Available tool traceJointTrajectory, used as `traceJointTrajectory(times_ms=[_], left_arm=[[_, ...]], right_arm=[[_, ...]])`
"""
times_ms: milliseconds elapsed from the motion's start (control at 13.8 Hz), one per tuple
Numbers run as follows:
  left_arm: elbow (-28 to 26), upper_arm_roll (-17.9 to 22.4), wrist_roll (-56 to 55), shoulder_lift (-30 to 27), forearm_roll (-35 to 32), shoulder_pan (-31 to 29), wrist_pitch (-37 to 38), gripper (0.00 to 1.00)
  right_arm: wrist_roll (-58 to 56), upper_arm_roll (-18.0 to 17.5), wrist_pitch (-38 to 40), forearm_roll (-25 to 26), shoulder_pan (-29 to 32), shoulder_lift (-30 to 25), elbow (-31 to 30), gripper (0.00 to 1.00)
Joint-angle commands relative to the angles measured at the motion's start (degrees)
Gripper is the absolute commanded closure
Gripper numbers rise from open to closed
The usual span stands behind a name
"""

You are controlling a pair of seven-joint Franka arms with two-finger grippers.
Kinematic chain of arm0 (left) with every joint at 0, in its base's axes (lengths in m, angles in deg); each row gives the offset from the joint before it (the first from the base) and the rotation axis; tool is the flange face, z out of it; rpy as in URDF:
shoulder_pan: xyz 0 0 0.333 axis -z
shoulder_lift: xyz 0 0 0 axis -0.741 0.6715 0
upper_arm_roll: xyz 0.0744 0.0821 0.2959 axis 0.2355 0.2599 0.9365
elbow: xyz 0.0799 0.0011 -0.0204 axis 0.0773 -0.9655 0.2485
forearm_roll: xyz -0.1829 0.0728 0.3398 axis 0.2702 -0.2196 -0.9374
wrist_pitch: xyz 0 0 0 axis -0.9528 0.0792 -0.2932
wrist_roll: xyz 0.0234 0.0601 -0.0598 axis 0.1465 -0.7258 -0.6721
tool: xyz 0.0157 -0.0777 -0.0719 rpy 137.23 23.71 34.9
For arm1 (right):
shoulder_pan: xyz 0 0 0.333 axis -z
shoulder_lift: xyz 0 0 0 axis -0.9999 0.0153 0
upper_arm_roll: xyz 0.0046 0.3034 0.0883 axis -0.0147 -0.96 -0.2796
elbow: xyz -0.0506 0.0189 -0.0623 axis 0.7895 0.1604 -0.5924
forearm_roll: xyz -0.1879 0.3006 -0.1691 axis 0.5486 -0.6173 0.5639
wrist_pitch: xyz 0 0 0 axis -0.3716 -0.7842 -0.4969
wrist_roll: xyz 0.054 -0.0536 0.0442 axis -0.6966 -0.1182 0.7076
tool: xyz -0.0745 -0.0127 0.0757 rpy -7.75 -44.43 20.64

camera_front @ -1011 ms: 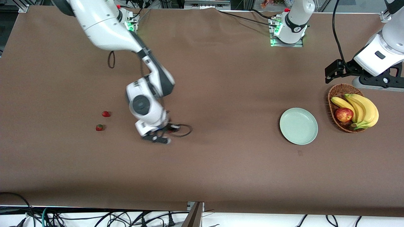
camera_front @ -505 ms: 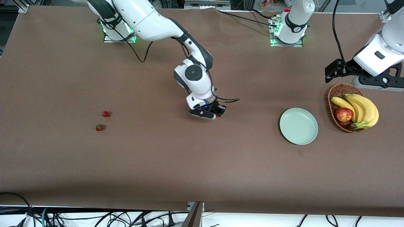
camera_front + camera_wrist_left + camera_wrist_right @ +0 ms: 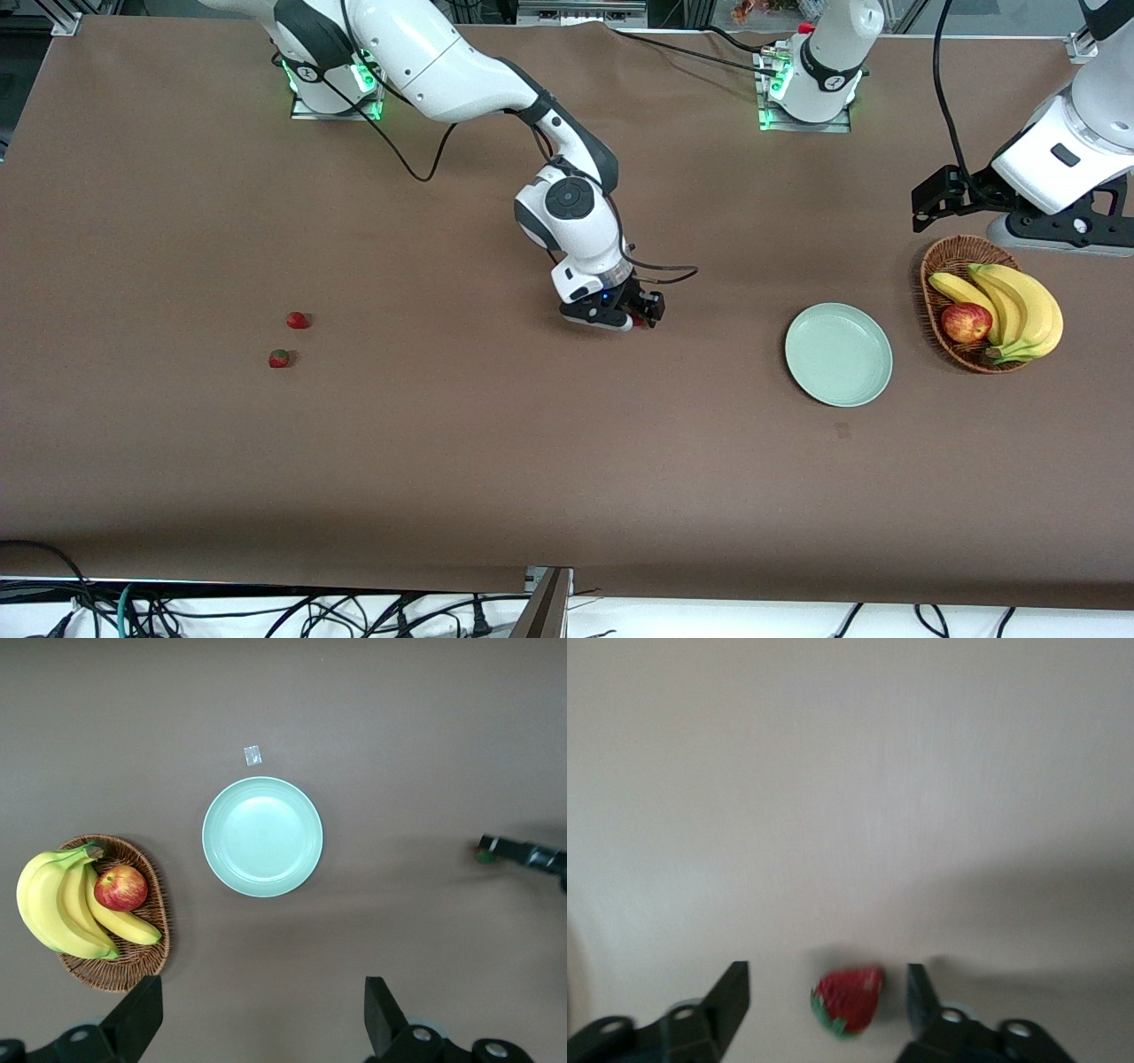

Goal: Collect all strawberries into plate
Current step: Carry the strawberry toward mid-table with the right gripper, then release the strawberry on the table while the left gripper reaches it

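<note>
**One berry in flight, two waiting near the right arm's edge**

We see three small red strawberries with green leafy caps. Two (image 3: 298, 320) (image 3: 280, 358) lie close together on the brown cloth surface (image 3: 532, 461), toward the edge at the right arm's end. The third strawberry (image 3: 848, 999) shows in the right wrist view between the fingers of the right claw (image 3: 640, 315). The fingers stand apart on either side of it with a gap showing, so the claw is not clenched on the berry but only straddling it.

The round pale mint-green plate (image 3: 838, 354) is empty and sits toward the edge at the left arm's end, beside the brown wicker basket (image 3: 941, 266) holding the yellow bananas (image 3: 1019, 306) and a red-yellow apple (image 3: 966, 322).

The relation that matters: the plate lies well apart from the right claw, onward toward the left arm's end, so we judge the berry needs more travel that way to reach the plate.

The left claw (image 3: 257, 1028) waits with its fingers spread wide and nothing between them, high over the plate and basket. It is the nearer claw to the plate; the right arm is nearer to the berries.

We can read no brands, labels or writing.
</note>
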Motion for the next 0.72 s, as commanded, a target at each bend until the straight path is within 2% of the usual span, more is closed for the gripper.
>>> traceJointTrajectory(times_ms=[0,217,361,505,650], left_arm=[[0.8,-0.1,0.7,0.0,1.4,0.0,2.5,0.0],[0.4,-0.5,1.0,2.0,4.4,1.8,9.8,0.0],[0.3,-0.7,1.0,7.7,5.0,4.1,10.7,0.0],[0.6,-0.8,1.0,14.4,5.6,5.6,9.1,0.0],[-0.3,-0.9,0.7,20.2,6.6,9.5,1.6,0.0]], right_arm=[[-9.7,-1.0,8.1,-0.1,6.1,-3.6,0.1,0.0],[-25.8,-1.0,23.9,-0.3,13.6,-8.7,-0.2,0.0],[-38.6,-0.8,31.8,-0.6,18.2,-10.8,-0.5,0.0],[-44.9,-0.5,40.0,-0.6,23.6,-12.0,-0.5,0.0],[-47.7,-0.5,47.1,-0.2,29.0,-12.1,-0.5,0.0]])
